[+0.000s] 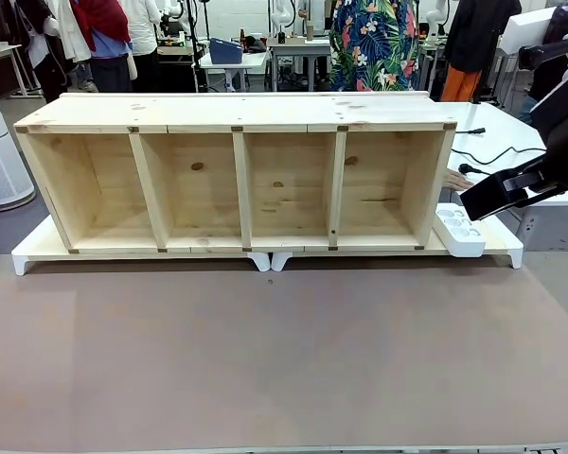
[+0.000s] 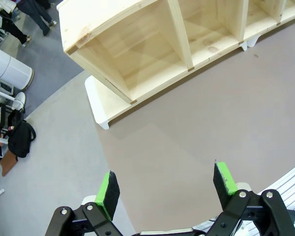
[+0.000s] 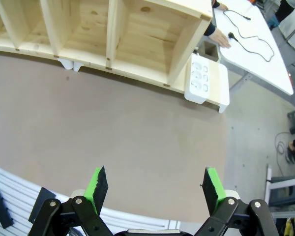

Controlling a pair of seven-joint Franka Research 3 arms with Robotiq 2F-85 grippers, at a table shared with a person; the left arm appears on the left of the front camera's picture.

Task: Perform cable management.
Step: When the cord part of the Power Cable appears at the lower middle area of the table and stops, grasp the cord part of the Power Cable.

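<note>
Pale pine shelf, white power strip, black cable, brown tabletop

The front camera is sitting on the near side, facing straight across the brown tabletop at the open fronts of the wooden shelf and taking in its whole length. The left wrist camera is looking down from above the near left, tilting toward the shelf's left end. The right wrist camera is looking down from above the near right, toward the shelf's right end. All three are sharing the shelf's middle compartments. The front and right wrist views are also sharing the white power strip and the cable at the far right.
</note>
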